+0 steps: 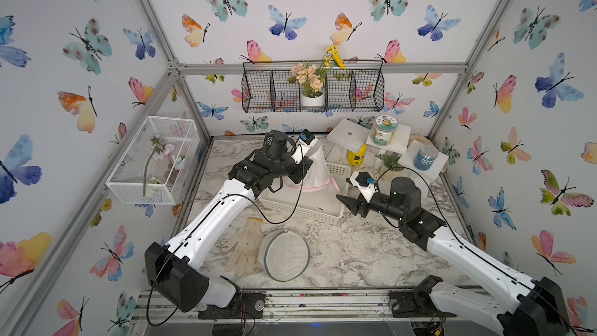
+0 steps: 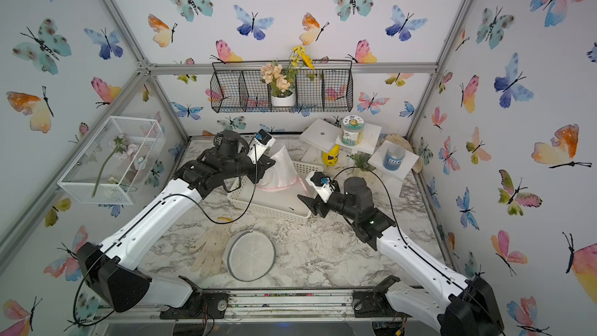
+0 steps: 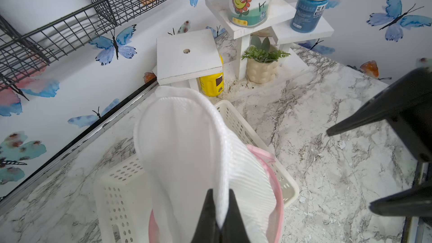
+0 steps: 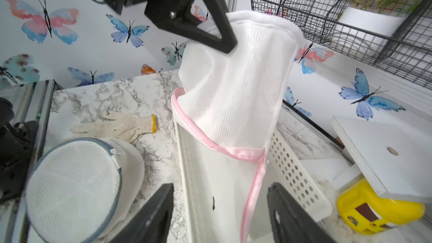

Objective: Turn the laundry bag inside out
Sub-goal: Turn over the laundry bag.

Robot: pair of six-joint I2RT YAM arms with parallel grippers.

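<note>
Marble-patterned table (image 1: 355, 253), butterfly-papered cell: inside-out turn judged mid-task, one end of the bag held aloft.
Left fingers (image 3: 207, 213), closed, pinch the white mesh laundry bag with pink zip edging (image 4: 233, 85) above the white perforated plastic basket (image 4: 299, 171); right fingers (image 4: 152, 213) gape empty nearby. Next move probably calls for gripping the pink mouth and peeling it upward.

The basket (image 1: 300, 211) sits at the centre of the surface (image 1: 355, 253). The laundry bag (image 1: 315, 166) hangs over its rear part, top edge in the left hand (image 3: 219, 197), lower rim in the basket. The right hand (image 1: 347, 203) is just right of the basket, apart from the bag. In front of the basket lie a glove (image 1: 244, 247) and, touching its right side, a round mesh pouch (image 1: 286, 255). A tiered stand (image 1: 349, 134) occupies the rear right corner, with a bottle (image 1: 357, 156) and a potted plant (image 1: 389, 163) beneath its shelves.
</note>
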